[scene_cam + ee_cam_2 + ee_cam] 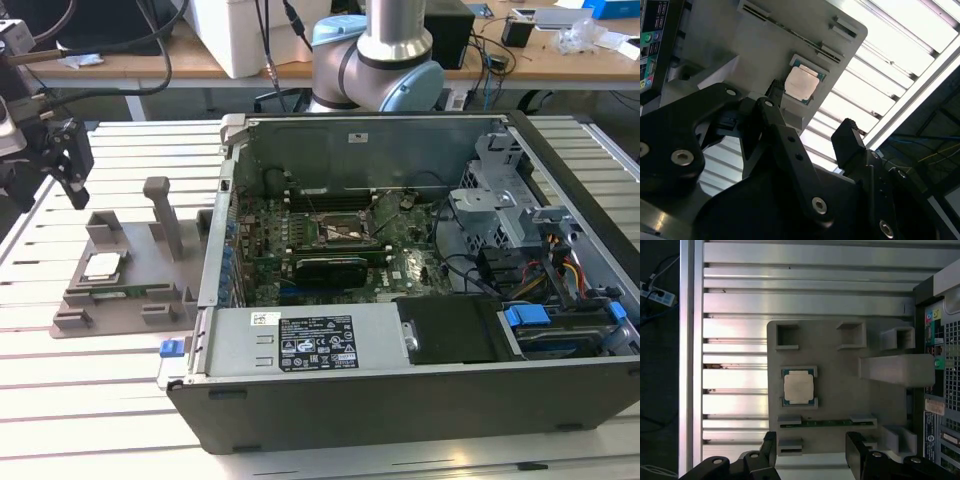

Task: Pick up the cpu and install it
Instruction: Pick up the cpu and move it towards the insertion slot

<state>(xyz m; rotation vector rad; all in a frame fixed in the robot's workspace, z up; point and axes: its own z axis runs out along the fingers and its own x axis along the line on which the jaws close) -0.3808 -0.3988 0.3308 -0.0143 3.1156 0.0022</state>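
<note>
The cpu (pixel 103 265), a small square chip with a pale metal top, lies flat in a recess of the grey moulded tray (pixel 128 310) at the exterior view's left. Both wrist views show the cpu (pixel 798 386) (pixel 800 84) in its frame on the tray (pixel 840 390). My gripper (pixel 66 168) hangs in the air above and slightly to the left of the tray, well clear of the chip. Its black fingers (pixel 769 447) stand apart in the first wrist view with nothing between them; the gripper (pixel 812 450) is open.
An open computer case (pixel 400 385) lies beside the tray, its motherboard socket (pixel 345 232) exposed with the frame raised. A tall post (pixel 165 215) rises from the tray. A thin green module (pixel 827 422) sits in a tray slot. The slatted metal table (pixel 90 400) extends around.
</note>
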